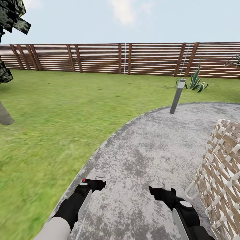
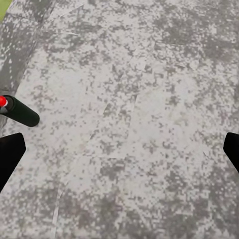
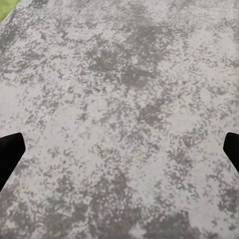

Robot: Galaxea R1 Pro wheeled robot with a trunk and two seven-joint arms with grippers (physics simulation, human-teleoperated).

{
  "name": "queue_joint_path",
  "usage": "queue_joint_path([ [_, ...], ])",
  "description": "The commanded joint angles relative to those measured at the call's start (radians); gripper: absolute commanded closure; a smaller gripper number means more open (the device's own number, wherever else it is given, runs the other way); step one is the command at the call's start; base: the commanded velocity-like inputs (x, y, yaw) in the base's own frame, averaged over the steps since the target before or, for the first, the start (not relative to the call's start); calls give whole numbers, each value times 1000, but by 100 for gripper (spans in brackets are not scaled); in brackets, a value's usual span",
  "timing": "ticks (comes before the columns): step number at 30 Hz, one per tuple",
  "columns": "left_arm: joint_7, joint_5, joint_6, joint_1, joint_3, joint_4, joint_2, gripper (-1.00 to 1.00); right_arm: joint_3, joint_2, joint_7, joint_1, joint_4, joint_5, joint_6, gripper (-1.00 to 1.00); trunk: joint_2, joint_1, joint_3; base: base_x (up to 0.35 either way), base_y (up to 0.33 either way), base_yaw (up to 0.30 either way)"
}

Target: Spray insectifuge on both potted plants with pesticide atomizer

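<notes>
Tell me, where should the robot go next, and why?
Probably turn or roll on to look around the garden: both grippers, left and right, hang open and empty over grey paving, with lawn, a bollard and fence ahead.

Quick count: two grippers, left gripper at 7 o'clock and right gripper at 5. One grey bollard post around 2 o'clock, one spiky striped plant beside it, one woven lattice chair at 4, one palm trunk at 9.
</notes>
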Motion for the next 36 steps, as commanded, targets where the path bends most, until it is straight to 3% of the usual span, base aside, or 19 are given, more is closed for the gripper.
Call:
queue_joint_path([
  [1,0,1,5,0,-1,-2,0,-100,-1,0,-1,0,-1,-8,5,-100,0,0,-1,0,0,0],
  [36,0,0,6,0,-1,-2,0,-100,-4,4,-1,0,-4,-10,5,-100,0,0,4,0,0,-13],
])
